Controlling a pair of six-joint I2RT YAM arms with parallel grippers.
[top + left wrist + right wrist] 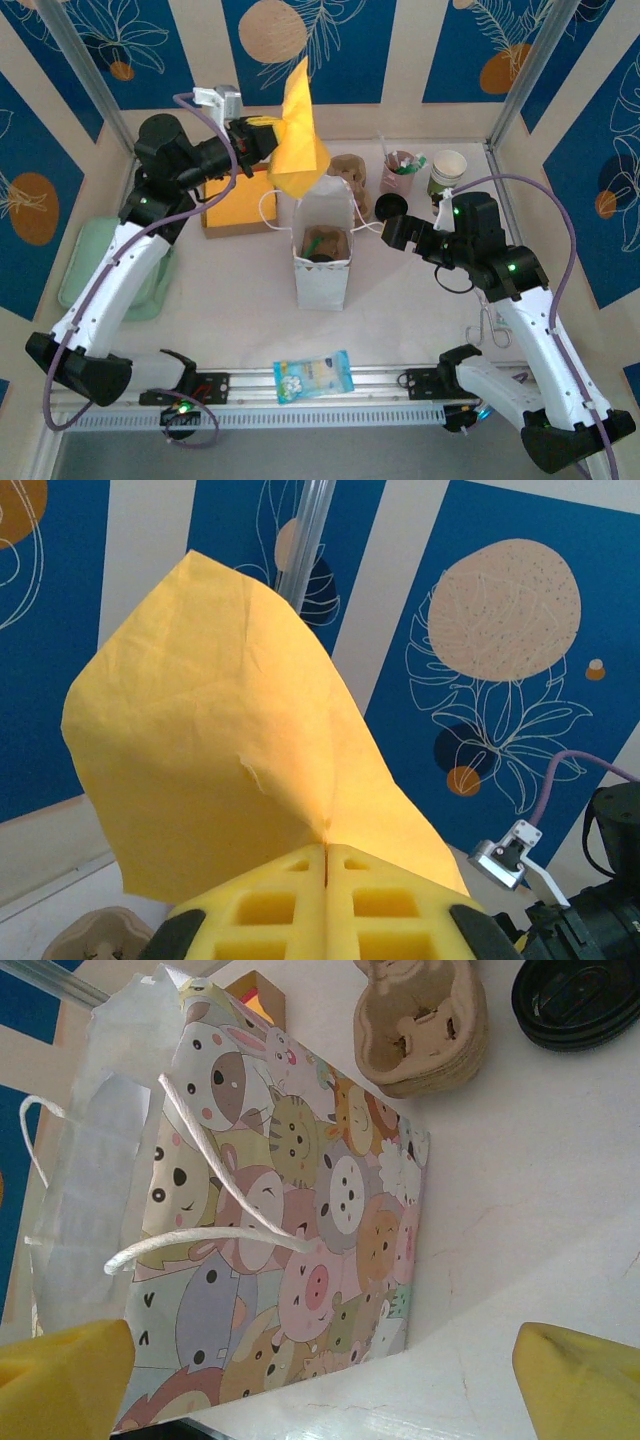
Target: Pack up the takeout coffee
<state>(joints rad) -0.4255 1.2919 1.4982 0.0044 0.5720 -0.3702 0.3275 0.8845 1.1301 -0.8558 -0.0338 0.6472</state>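
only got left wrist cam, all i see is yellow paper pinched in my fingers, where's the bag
observer: The paper bag stands upright mid-table with its mouth open. The left gripper holds the yellow paper up in the air behind it.
operator: what's the right arm doing
observer: The right gripper is open and empty, close to the bag's right side.
operator: coffee in yet
observer: A green-sided paper cup stands on the table at the back right, beside a pink cup of stirrers.
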